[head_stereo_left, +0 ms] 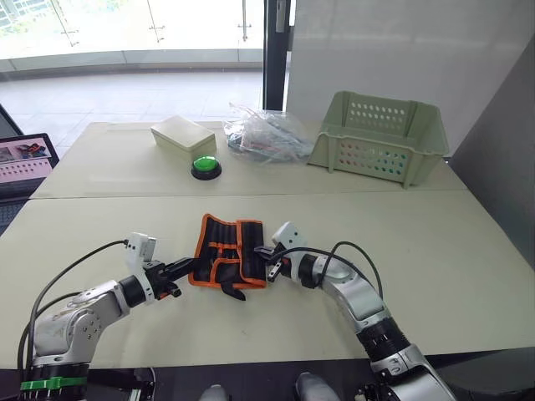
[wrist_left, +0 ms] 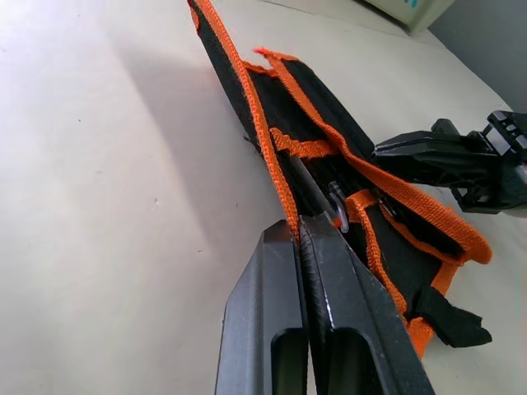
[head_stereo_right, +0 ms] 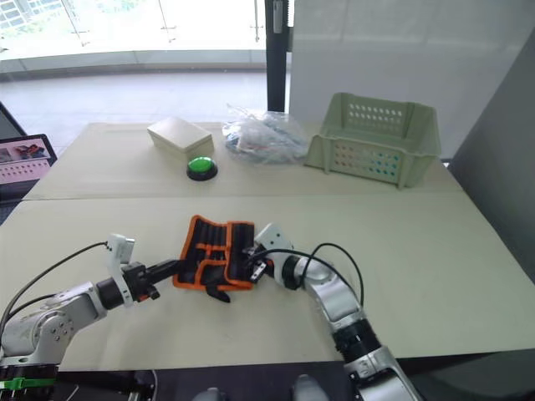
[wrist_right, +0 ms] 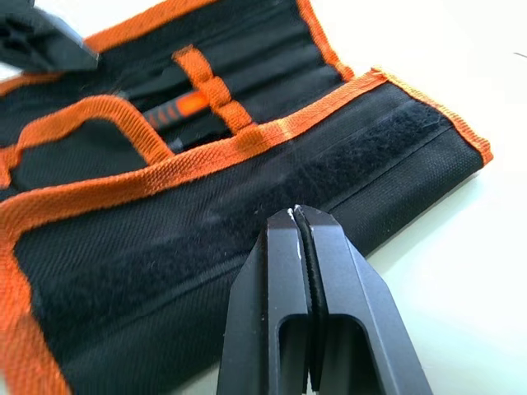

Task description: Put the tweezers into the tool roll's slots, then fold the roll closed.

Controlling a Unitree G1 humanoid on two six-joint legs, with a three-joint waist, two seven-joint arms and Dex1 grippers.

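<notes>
Lying well in front of the green button (head_stereo_left: 205, 166), tool roll (head_stereo_left: 226, 251) partly folded, long axis across the table, orange-trimmed, flanked by left gripper (head_stereo_left: 185, 267) clamped on its edge, right gripper (head_stereo_left: 266, 251) closed.

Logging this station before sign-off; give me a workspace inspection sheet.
Surface: pale beige tables, two joined.
Job's things: black fabric tool roll with orange trim, lying partly folded between both grippers.
Clutter: green perforated plastic basket, clear plastic bag, beige box, green push button.
Grippers: left gripper shut on the roll's orange edge; right gripper shut, above the roll's flap.
Cables: black cables on both arms.
Surroundings: laptop, glass wall.
</notes>
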